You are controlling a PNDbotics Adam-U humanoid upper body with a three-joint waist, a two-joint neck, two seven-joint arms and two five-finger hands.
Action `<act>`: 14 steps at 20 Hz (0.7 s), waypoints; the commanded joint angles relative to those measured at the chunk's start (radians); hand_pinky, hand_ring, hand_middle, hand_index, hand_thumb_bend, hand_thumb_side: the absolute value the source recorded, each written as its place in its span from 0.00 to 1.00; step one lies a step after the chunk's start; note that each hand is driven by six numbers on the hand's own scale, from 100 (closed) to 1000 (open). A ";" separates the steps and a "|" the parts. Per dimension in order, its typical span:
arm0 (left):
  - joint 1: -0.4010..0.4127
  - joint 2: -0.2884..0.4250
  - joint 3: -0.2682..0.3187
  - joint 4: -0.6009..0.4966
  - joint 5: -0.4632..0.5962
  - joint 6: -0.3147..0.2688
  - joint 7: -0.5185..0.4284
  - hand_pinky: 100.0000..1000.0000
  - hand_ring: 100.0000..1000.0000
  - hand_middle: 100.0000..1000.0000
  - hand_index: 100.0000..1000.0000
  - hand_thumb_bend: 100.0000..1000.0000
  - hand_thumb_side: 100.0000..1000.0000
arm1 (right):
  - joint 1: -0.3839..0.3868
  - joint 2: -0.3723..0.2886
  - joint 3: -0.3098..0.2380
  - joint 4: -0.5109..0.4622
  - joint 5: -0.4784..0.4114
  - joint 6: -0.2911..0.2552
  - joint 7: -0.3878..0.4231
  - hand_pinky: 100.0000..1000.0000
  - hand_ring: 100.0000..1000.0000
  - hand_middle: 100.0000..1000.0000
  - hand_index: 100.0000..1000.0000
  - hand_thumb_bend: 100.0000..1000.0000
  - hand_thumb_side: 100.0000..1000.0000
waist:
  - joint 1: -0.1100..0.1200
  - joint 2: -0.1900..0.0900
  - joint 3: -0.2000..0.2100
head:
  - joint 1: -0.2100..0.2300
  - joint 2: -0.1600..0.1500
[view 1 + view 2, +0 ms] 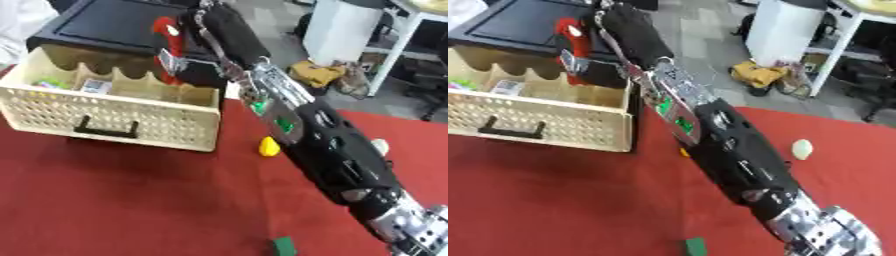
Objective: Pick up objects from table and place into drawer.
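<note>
We've got our right hand wrapped around the red figure up at the top centre, holding it over the cream drawer so it can drop in. A yellow piece sits on the red tabletop.

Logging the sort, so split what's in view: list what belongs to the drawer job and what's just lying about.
Job: right hand; red toy it holds over the drawer; yellow piece, white ball and green block on the table.
Lying about: yellow bag on the floor; white cabinet; black case behind the drawer.
</note>
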 commanded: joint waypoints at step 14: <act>-0.013 0.005 0.000 -0.012 -0.007 0.002 -0.007 0.46 0.45 0.47 0.80 0.02 1.00 | -0.026 -0.016 -0.018 0.009 0.025 -0.002 0.077 0.51 0.54 0.48 0.72 0.61 0.78 | 0.012 -0.015 -0.003 | -0.007 -0.013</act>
